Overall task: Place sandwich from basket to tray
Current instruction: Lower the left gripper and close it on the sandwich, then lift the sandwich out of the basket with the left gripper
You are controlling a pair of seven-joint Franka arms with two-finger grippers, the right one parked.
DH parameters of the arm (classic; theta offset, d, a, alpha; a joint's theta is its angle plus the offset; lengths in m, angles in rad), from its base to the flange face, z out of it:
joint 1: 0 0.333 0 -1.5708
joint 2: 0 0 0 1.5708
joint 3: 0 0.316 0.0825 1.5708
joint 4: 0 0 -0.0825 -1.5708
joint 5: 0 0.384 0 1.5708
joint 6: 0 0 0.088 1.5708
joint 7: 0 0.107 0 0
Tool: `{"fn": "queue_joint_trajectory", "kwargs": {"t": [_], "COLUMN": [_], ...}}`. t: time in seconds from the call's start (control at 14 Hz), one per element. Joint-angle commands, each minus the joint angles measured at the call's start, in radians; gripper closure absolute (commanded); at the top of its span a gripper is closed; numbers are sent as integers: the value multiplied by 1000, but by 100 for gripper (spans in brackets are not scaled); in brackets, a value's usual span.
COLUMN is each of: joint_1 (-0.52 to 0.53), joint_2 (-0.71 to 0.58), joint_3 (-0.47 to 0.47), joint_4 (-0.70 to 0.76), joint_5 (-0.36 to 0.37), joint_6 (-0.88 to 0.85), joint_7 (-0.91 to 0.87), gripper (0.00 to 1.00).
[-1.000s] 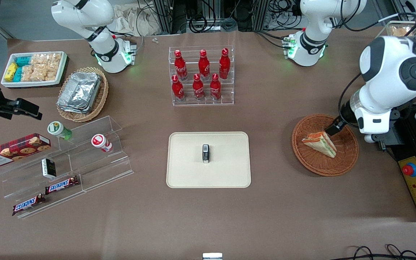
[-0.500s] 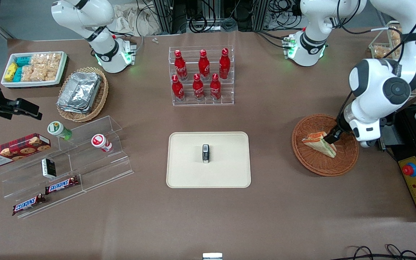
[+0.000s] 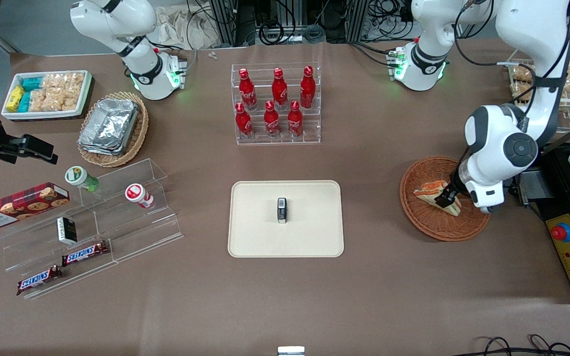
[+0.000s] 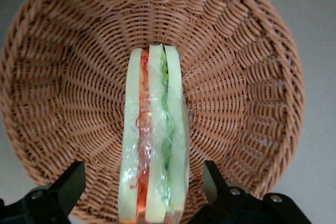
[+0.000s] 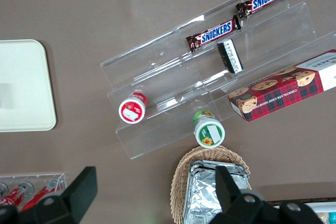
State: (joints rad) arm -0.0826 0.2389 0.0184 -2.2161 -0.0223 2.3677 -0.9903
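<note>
Brown desk [image 3: 389, 277]: tool [image 4: 152, 192] above basket [image 3: 426, 222], fingers [image 4: 65, 184] spread wide either side of sandwich [image 4: 152, 150], gaps visible, nothing gripped. Tray [image 3: 260, 242] well apart.

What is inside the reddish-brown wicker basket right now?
Only the sandwich, standing on edge on the basket weave. The open gripper is above it, one finger on each side, not yet closed. The weave under the sandwich is hidden.
</note>
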Motion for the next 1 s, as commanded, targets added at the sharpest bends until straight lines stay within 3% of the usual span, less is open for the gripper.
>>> {"fn": "queue_joint_trajectory", "kwargs": {"t": [0.0,0.07,0.14,0.21,0.5,0.71,0.93], "joint_1": [-5,-5,-6,-6,-8,-8,-9], "joint_2": [32,43,48,48,-39,-192,-268], "joint_3": [2,0,0,0,-2,-2,-24], "joint_4": [-16,-14,-13,-13,-8,36,117], "joint_5": [1,1,1,2,5,2,1], "joint_6": [64,68,71,82,33,-245,-399], "joint_7": [-30,-30,-30,-28,5,218,384], "gripper": [13,36,76,100,100,100,100]}}
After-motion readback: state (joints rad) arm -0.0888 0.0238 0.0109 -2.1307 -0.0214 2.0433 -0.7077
